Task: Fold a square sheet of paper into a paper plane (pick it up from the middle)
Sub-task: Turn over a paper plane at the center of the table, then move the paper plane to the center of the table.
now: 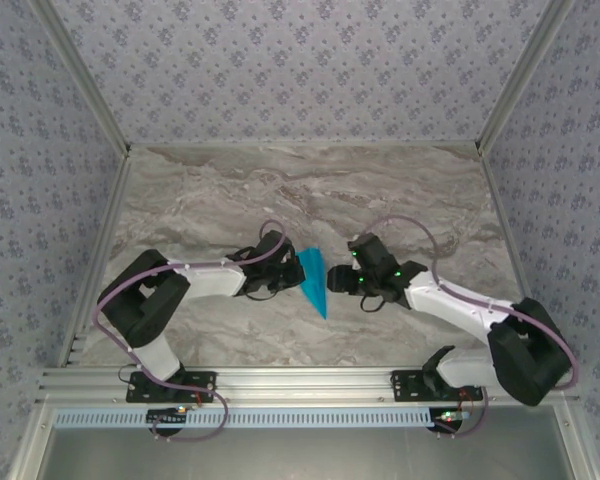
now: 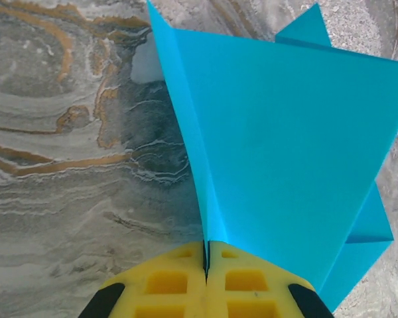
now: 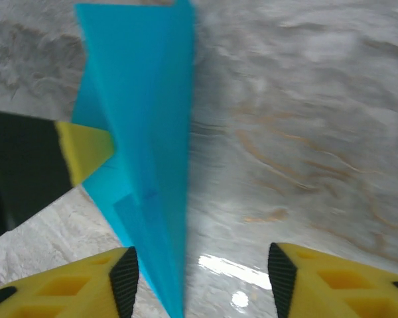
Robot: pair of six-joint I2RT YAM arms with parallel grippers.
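Observation:
The paper plane point(image 1: 313, 280) is bright cyan paper folded into a narrow pointed dart, held on edge above the marble table between the two arms, tip toward the near edge. My left gripper point(image 1: 285, 270) is shut on its centre crease; in the left wrist view the yellow jaws point(image 2: 206, 255) meet on the fold and the wings point(image 2: 285, 146) spread up and right. My right gripper point(image 1: 332, 283) faces it from the right. In the right wrist view that gripper point(image 3: 202, 271) stands open, and the plane's tapering end point(image 3: 146, 132) hangs between the pads, close to the left one.
The grey-veined marble tabletop point(image 1: 310, 190) lies beneath, with patterned walls at the back and both sides. An aluminium rail point(image 1: 300, 385) runs along the near edge by the arm bases. The left gripper's yellow finger point(image 3: 83, 149) shows behind the paper in the right wrist view.

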